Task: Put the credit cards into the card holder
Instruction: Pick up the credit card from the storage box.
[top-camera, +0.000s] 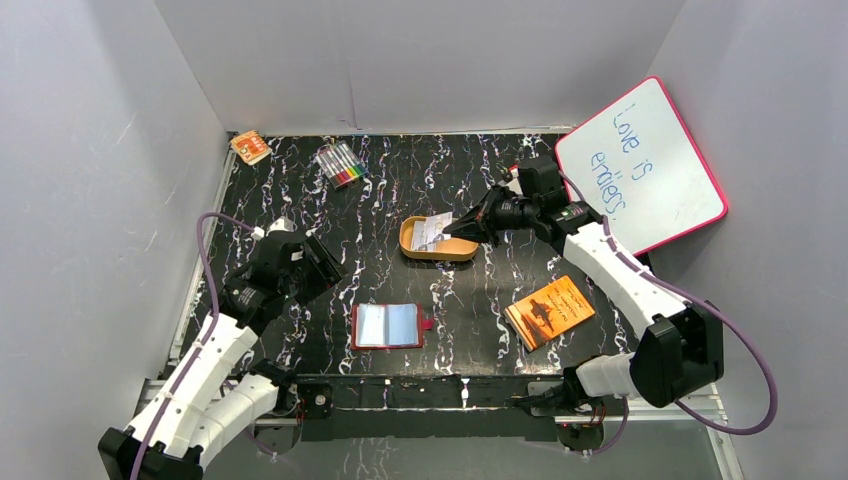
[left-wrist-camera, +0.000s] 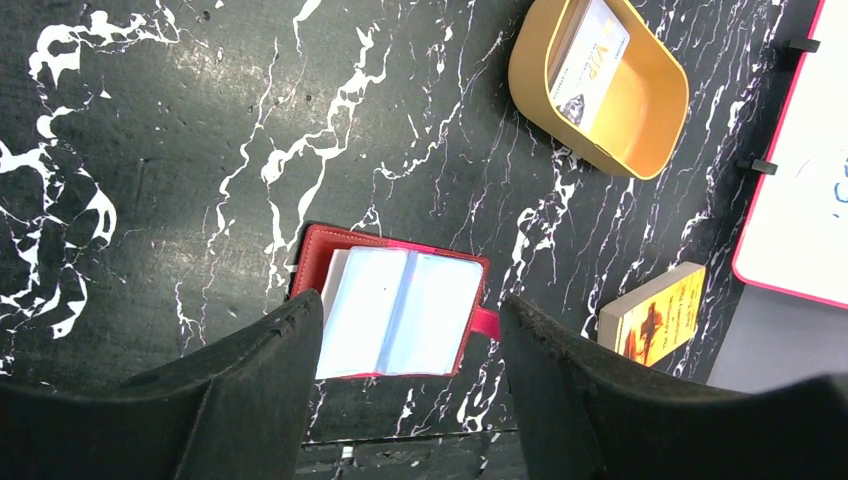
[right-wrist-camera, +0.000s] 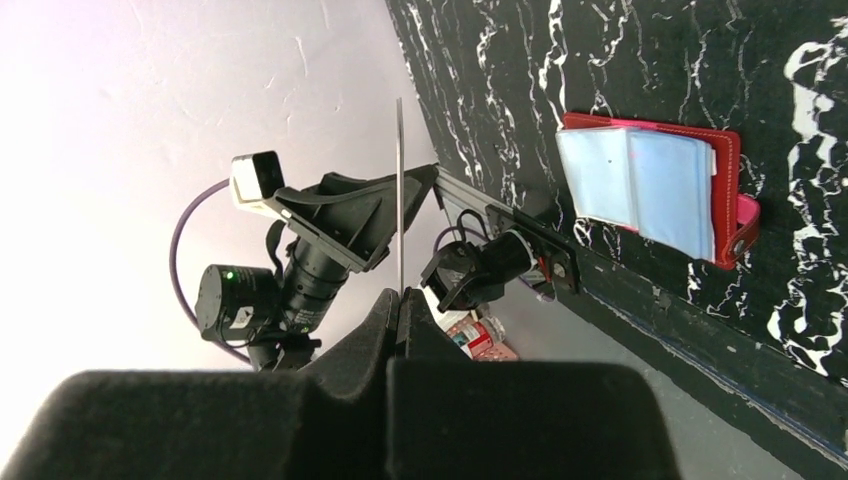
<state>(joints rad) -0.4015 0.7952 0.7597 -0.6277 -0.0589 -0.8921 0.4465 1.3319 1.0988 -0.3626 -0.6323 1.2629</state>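
The card holder (top-camera: 387, 325) lies open and flat near the table's front edge, dark red with pale pockets facing up; it also shows in both wrist views (left-wrist-camera: 400, 310) (right-wrist-camera: 650, 185). My left gripper (top-camera: 322, 266) hovers to its left and above it, open, with nothing between its fingers (left-wrist-camera: 410, 302). My right gripper (top-camera: 466, 228) is shut on a credit card (top-camera: 431, 232) at the orange tin. In the right wrist view the credit card (right-wrist-camera: 399, 190) shows edge-on as a thin line rising from the gripper (right-wrist-camera: 399, 296). The credit card (left-wrist-camera: 590, 60) is held above the tin.
The orange oval tin (top-camera: 438, 250) (left-wrist-camera: 640, 110) sits mid-table. An orange booklet (top-camera: 549, 311) (left-wrist-camera: 660, 315) lies at the front right. A whiteboard (top-camera: 640, 165) leans at the right wall. Markers (top-camera: 341, 164) and a small orange box (top-camera: 250, 146) lie at the back left.
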